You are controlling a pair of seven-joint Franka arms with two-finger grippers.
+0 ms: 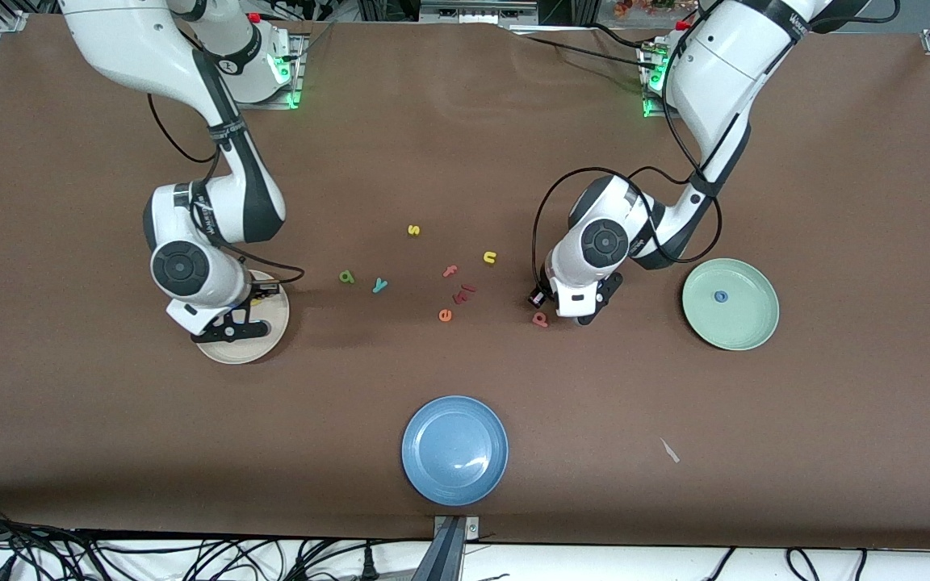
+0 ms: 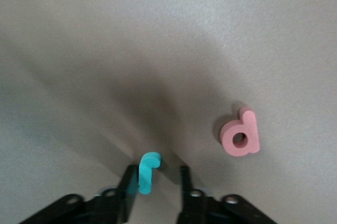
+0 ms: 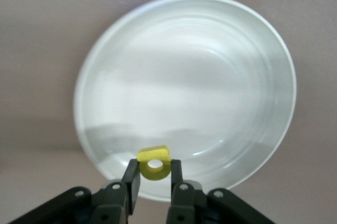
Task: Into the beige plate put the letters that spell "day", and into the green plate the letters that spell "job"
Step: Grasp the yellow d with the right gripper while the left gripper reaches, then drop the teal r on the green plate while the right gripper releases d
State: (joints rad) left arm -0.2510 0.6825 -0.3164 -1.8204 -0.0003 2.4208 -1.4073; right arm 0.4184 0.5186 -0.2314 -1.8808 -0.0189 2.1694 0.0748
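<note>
My right gripper (image 1: 257, 303) hangs over the beige plate (image 1: 247, 349), shut on the yellow d (image 3: 152, 155); the right wrist view shows the d pinched between both fingers, with my right gripper (image 3: 154, 167) above the plate (image 3: 184, 76). My left gripper (image 1: 536, 300) is down at the table beside the pinkish-red b (image 1: 540, 319). In the left wrist view my left gripper (image 2: 157, 171) is open astride the teal j (image 2: 147, 174), which rests against one finger with a gap to the other; the b (image 2: 241, 138) lies apart. The blue o (image 1: 721, 296) lies in the green plate (image 1: 756, 323). The green a (image 1: 346, 277) and teal y (image 1: 380, 284) lie mid-table.
Loose letters lie mid-table: a yellow s (image 1: 413, 230), a yellow n (image 1: 489, 257), a pink f (image 1: 450, 271), an orange e (image 1: 446, 315) and dark red pieces (image 1: 463, 294). A blue plate (image 1: 454, 449) sits nearest the front camera, with a white scrap (image 1: 669, 450) toward the left arm's end.
</note>
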